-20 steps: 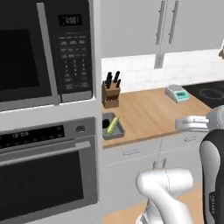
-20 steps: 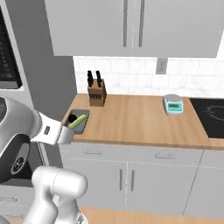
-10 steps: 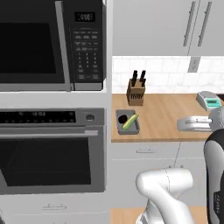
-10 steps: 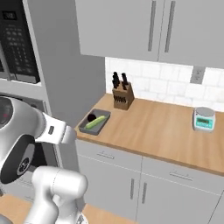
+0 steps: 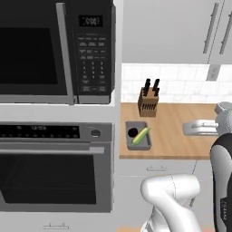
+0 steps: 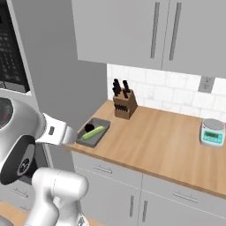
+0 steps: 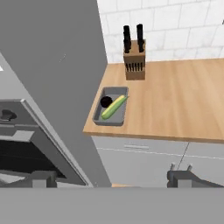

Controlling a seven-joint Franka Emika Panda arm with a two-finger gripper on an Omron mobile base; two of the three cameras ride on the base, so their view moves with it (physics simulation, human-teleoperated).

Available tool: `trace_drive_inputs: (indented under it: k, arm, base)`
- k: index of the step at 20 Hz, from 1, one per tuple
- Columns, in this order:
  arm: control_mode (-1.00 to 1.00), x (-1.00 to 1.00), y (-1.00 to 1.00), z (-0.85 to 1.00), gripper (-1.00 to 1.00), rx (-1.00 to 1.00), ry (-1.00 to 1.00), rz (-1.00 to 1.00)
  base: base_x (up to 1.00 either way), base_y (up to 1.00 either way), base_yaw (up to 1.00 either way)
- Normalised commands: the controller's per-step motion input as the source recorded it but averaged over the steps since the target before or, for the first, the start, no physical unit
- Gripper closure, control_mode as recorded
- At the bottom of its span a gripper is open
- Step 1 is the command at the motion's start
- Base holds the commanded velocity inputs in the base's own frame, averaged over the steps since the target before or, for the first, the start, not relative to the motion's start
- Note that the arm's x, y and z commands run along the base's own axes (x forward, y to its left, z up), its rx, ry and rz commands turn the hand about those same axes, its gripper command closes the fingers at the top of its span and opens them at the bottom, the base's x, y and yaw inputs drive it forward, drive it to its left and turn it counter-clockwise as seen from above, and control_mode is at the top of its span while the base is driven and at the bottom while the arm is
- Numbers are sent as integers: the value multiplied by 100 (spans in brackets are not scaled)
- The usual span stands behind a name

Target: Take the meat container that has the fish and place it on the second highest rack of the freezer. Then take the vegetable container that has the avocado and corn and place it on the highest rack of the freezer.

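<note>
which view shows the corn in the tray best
The hand view: it looks down into the grey tray, so the corn lies in full beside the avocado. In the left base view the corn is small; in the right base view it is seen lower, from the side.

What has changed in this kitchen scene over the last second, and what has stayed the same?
The base has turned left, so the whole view shifted: the black-fronted wall oven and microwave now face the camera. Nothing was gripped or released. The grey tray with corn and avocado stays beside the wooden knife block.
</note>
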Motion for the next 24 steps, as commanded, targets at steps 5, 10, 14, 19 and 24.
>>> trace_drive_inputs:
  k: [5,10,14,19,24]
  arm:
    - [100,0,0,0,-100,0,0,0]
    - [100,0,0,0,-100,0,0,0]
    - [100,0,0,0,-100,0,0,0]
    - [100,0,0,0,-100,0,0,0]
    - [-100,1,1,0,-100,0,0,0]
  base:
    - [29,-37,0]
    - [9,-15,0]
    - [0,0,0]
    - [0,0,0]
    - [0,0,0]
